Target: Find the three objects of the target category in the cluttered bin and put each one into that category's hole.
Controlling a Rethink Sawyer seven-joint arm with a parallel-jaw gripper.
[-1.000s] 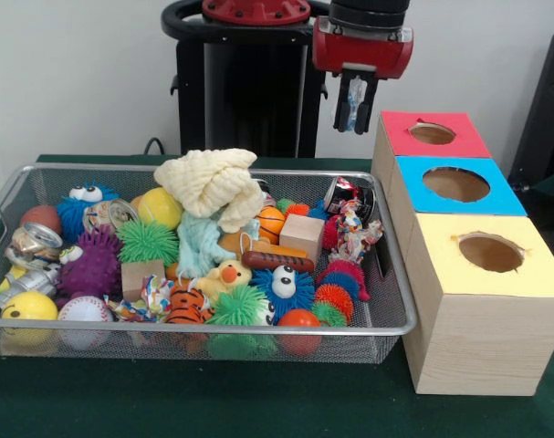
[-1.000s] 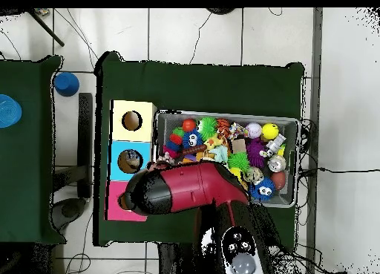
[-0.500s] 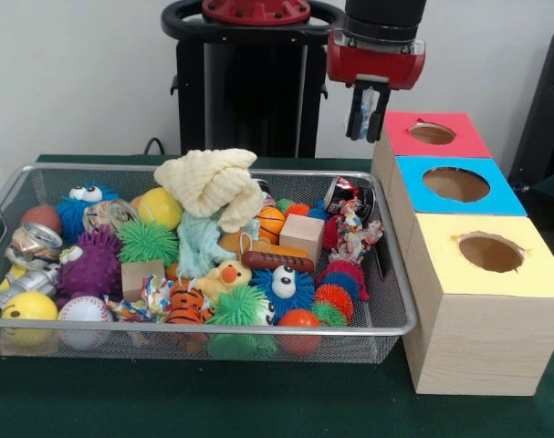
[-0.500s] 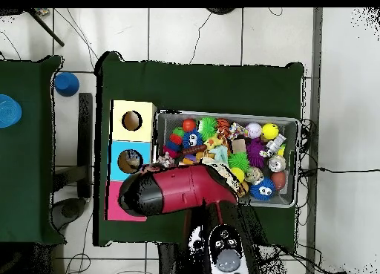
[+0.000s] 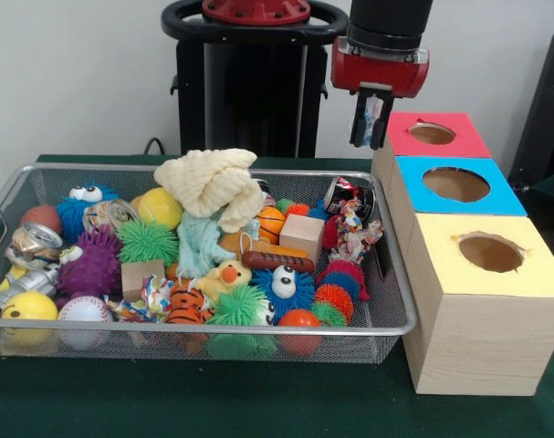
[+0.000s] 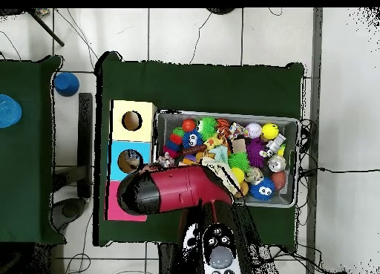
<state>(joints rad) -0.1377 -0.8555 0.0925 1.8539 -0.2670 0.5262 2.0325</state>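
The hand (image 5: 370,119) hung above the far end of the row of boxes, just left of the red box (image 5: 432,137) in the front view, its two dark fingers (image 5: 358,117) pinching a small pale item (image 5: 370,114) with whitish and bluish patches; what the item was could not be made out. It was held in the air, clear of the wire bin (image 5: 386,321) and short of the red box's round hole (image 5: 433,133). Beside the red box stood the blue box (image 5: 454,185) and, nearest the camera, the yellow box (image 5: 485,255), each with a round hole in its coloured top and pale wood-grain sides.

The bin sat on the green counter (image 5: 167,401), touching or just beside the boxes, and was heaped with toys: a cream cloth (image 5: 208,182) on top of the pile, a yellow duck (image 5: 225,275), a green spiky ball (image 5: 147,241), a purple spiky ball (image 5: 92,263), a blue fuzzy ball with eyes (image 5: 78,205), a small wooden cube (image 5: 302,236) and a crushed can (image 5: 32,243).

In the overhead view the red arm (image 6: 174,191) lay across the near corner of the bin, its dark end over the red box, hiding the hand.
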